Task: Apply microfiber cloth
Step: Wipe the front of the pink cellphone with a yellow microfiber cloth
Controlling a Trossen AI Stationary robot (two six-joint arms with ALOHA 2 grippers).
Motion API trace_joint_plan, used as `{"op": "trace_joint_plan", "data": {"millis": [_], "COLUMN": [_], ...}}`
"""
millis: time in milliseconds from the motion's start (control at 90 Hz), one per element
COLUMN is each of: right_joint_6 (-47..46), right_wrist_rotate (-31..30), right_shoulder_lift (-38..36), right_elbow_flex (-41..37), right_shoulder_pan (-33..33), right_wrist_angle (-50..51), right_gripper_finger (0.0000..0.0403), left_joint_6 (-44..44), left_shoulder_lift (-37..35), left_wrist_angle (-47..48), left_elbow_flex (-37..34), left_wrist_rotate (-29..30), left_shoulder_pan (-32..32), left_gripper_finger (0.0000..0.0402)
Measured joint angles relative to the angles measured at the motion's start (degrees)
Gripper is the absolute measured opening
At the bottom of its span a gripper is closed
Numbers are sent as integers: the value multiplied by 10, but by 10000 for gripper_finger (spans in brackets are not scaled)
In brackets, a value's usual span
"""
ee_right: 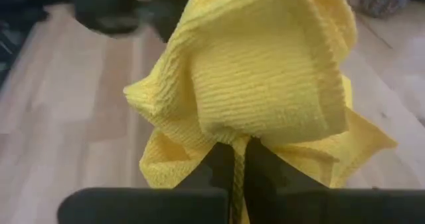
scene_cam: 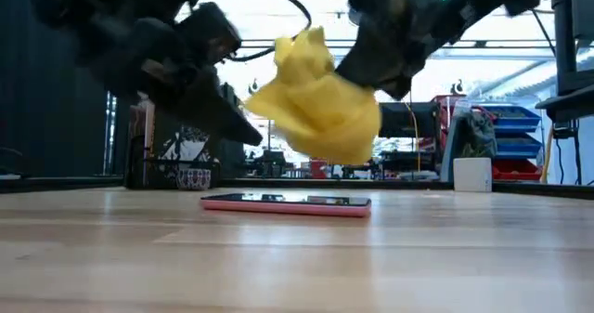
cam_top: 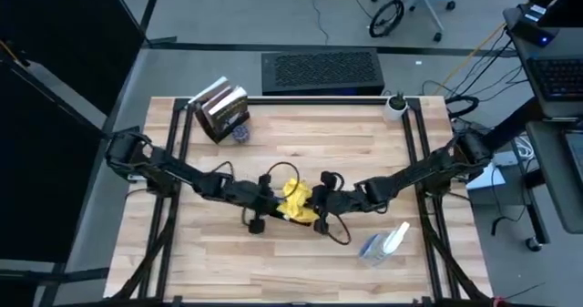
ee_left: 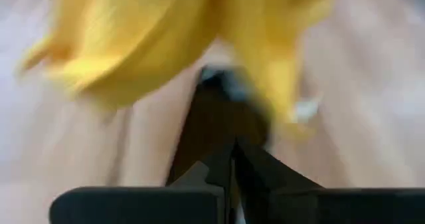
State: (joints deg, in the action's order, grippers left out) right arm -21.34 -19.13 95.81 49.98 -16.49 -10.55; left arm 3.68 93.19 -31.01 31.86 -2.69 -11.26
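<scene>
Right gripper point(ee_right: 236, 159) clamps the microfiber cloth point(ee_right: 265, 84), bunched above its jaws.

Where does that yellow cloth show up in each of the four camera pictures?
High view: the microfiber cloth sits mid-table, between the two arms' tips.
Low view: the cloth hangs bunched in the air above the smartphone.
Left wrist view: it fills the top, blurred.
Right wrist view: it fills the centre, pinched in that arm's jaws.
Shared landmark: the wooden table.
</scene>
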Motion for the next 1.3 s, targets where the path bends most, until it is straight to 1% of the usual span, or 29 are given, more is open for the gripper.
{"op": "trace_joint_plan", "data": {"millis": [44, 133, 211, 278, 400, 578, 767, 889, 944, 1056, 1156, 1222, 1300], "right_joint_6": [5, 14, 9, -2, -10, -10, -20, -23, -33, -40, -40, -40, -35], "right_wrist_rotate": [11, 34, 58, 74, 87, 86, 91, 91, 73, -19, -86, -109, -107], "right_shoulder_lift": [18, 52, 77, 91, 94, 68, 22, -22, -46, -79, -87, -81, -73], "right_elbow_flex": [0, 0, 0, 0, 0, 0, 0, -1, -1, -1, -1, -1, -4], "right_shoulder_pan": [8, 25, 40, 49, 51, 39, 24, 19, 20, 19, 20, 26, 33], "right_wrist_angle": [-29, -76, -83, -70, -15, 73, 198, 265, 275, 276, 276, 278, 275], "right_gripper_finger": [0, 0, 0, 0, 0, 0, 0, 0, 0, 0, 0, 0, 0], "left_joint_6": [1, 3, 3, 5, 16, 20, 20, 20, 18, 15, 15, 13, 25], "left_shoulder_lift": [9, 30, 52, 70, 93, 113, 118, 115, 108, 88, 44, 10, -17], "left_wrist_angle": [-14, -17, -21, -20, -27, -30, -29, -46, -46, -29, -28, -14, 15], "left_elbow_flex": [-6, -6, -3, 1, 7, 8, 9, 6, 10, 20, 31, 31, 31], "left_wrist_rotate": [-10, -10, -9, -2, 0, -1, -1, -1, -1, 2, 4, 4, 3], "left_shoulder_pan": [4, 12, 17, 19, 24, 30, 33, 34, 34, 34, 31, 24, 9], "left_gripper_finger": [4, 4, 4, 4, 4, 4, 4, 4, 4, 4, 4, 4, 4]}}
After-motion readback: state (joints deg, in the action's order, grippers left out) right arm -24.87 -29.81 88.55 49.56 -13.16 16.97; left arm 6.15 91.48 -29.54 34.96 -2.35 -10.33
